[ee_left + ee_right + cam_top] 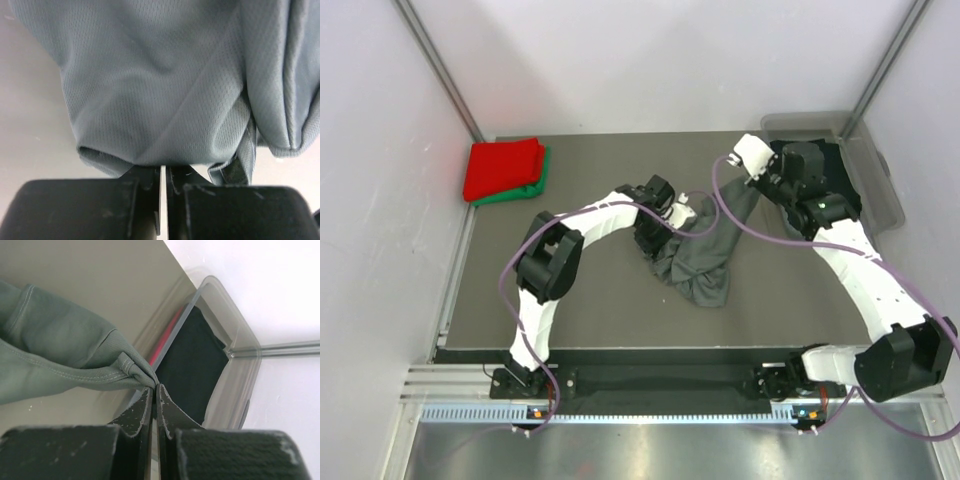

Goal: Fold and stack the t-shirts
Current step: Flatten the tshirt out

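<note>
- Stack at the table's (600, 310) ten o'clock: red shirt (503, 168) folded atop green shirt (540, 182), apparently done.
- Left gripper (163, 170), centre, clenched on a fold of the grey shirt (705, 255).
- Grey shirt bunched, unfolded, strung between both grippers.
- Right gripper (154, 387) pinches its stitched edge, two o'clock.
- Tub (880, 175), two o'clock, holds black shirt (192, 360), unfolded yet; right arm overhangs it.

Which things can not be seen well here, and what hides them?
Top view: the folded green t-shirt lies mostly under the folded bright red t-shirt.
Top view: the right arm hides part of the clear plastic tub.
Left wrist view: frame edges cut off the dark grey cloth t-shirt.
</note>
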